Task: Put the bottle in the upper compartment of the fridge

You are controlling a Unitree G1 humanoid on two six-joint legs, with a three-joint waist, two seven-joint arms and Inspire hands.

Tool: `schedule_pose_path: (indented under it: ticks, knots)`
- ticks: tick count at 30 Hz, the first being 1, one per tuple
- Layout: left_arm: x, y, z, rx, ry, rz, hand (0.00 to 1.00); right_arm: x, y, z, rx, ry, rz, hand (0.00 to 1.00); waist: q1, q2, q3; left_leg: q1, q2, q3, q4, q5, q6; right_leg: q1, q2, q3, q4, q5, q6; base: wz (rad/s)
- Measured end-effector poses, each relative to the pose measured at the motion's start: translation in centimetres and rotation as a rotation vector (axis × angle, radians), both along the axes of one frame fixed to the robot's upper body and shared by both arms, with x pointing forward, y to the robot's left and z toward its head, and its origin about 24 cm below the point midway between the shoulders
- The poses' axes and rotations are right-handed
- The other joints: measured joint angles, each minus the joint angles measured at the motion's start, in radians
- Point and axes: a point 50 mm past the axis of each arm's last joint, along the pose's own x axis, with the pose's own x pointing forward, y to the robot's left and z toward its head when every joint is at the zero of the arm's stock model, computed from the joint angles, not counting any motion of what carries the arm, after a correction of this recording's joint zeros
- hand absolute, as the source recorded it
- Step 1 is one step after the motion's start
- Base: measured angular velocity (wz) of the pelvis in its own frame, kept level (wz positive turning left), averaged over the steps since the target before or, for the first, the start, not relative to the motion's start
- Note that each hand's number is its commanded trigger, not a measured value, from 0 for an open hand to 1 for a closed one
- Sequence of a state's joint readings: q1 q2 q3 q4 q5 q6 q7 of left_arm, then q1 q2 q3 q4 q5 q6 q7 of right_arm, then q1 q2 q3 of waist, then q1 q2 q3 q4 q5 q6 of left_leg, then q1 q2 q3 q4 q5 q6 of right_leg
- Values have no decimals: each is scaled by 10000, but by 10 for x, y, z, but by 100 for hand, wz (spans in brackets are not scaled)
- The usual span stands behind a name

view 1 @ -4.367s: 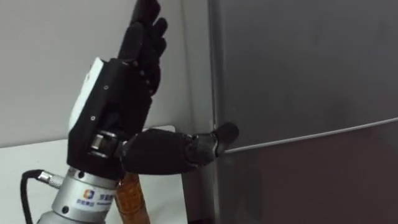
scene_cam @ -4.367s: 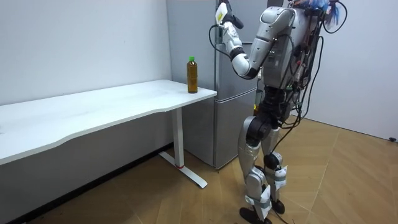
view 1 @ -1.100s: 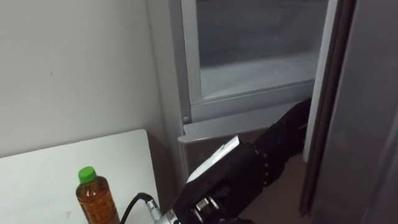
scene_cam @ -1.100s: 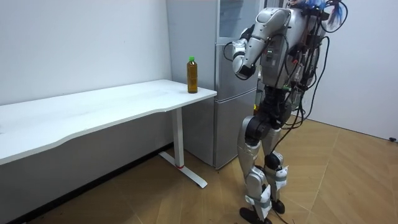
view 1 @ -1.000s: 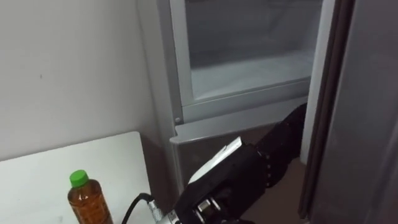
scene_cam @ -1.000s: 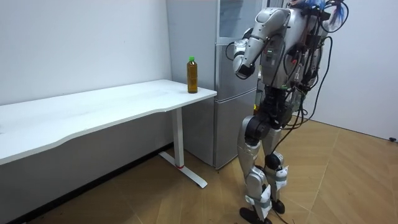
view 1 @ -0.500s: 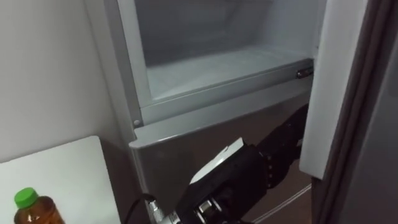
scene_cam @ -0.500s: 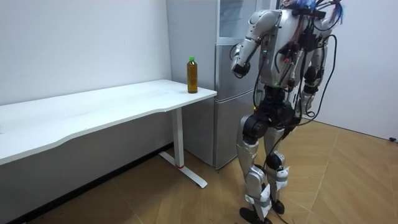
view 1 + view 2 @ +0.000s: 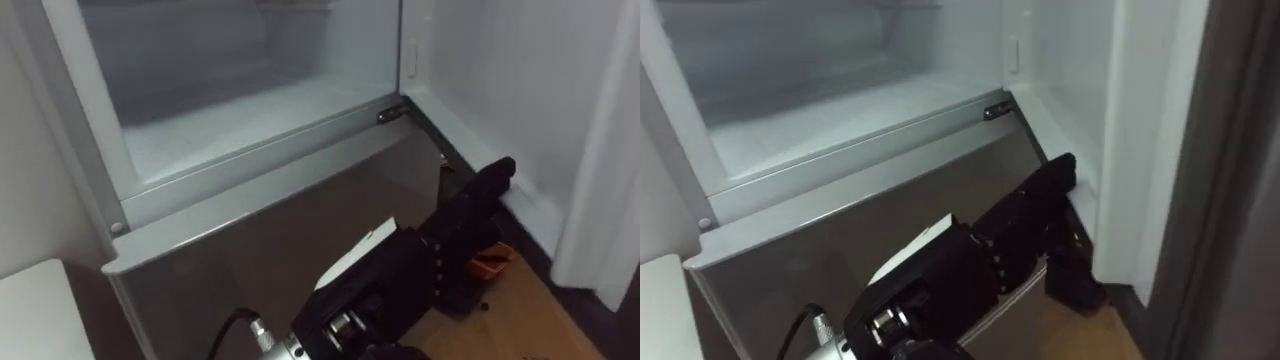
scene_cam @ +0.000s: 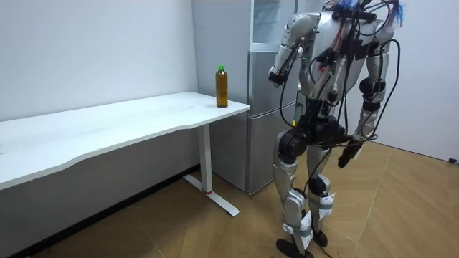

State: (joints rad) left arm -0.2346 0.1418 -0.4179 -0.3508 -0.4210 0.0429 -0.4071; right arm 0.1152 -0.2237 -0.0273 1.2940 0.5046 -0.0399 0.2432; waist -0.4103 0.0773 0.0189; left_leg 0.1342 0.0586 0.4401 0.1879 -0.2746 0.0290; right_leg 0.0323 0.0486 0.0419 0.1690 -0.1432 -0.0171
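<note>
No legible text, numbers or signs; bottle (image 10: 221,86) label too small

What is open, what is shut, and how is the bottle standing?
upper fridge door: open.
lower fridge door: shut.
bottle: upright on table, cap on.
left hand: open, holding nothing.
right hand: hanging by the robot's side.
</note>
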Motion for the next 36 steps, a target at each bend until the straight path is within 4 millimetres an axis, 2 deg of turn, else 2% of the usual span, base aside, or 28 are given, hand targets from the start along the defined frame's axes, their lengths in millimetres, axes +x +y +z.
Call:
schedule_pose_path:
  ticks: [6,9,18,27,31,34,36]
  knots:
    - [1,-9,3,248,-254,-494,0,-11,-5,0,-132,778,526,0,-232,42,27,57,93,418,-5,-54,-100,-156,182,393,19,18,-44,-22]
    - [0,-11,2,350,-264,-733,0,-13,-4,-1,-50,932,526,0,-245,44,33,116,150,559,-2,-94,-163,-157,210,389,27,32,-70,-20]
    - [1,-14,-3,491,-87,-932,0,-2,-3,0,-95,632,650,0,-202,6,51,-26,204,536,114,-86,-189,-351,207,383,193,1,-136,0]
    - [1,-14,-2,441,-87,-979,0,-1,-3,0,-55,581,716,0,-158,-26,36,-107,203,411,176,-75,-199,-310,168,307,149,-2,-146,3]
    - [1,-14,-2,409,-72,-950,0,0,0,-1,-51,679,1056,0,109,-88,4,-276,166,134,249,-54,-173,-340,78,-17,168,-3,-144,19]
    - [2,-12,-1,400,-78,-833,0,2,2,-1,-116,671,1057,0,506,-151,-13,-394,157,-168,382,-41,-151,-262,-17,-465,135,-4,-146,31]
    - [3,-10,-2,465,-112,-726,0,6,2,-1,-251,612,1077,0,720,-166,-23,-521,131,-519,495,-12,-109,-124,-129,-966,-11,-10,-144,49]
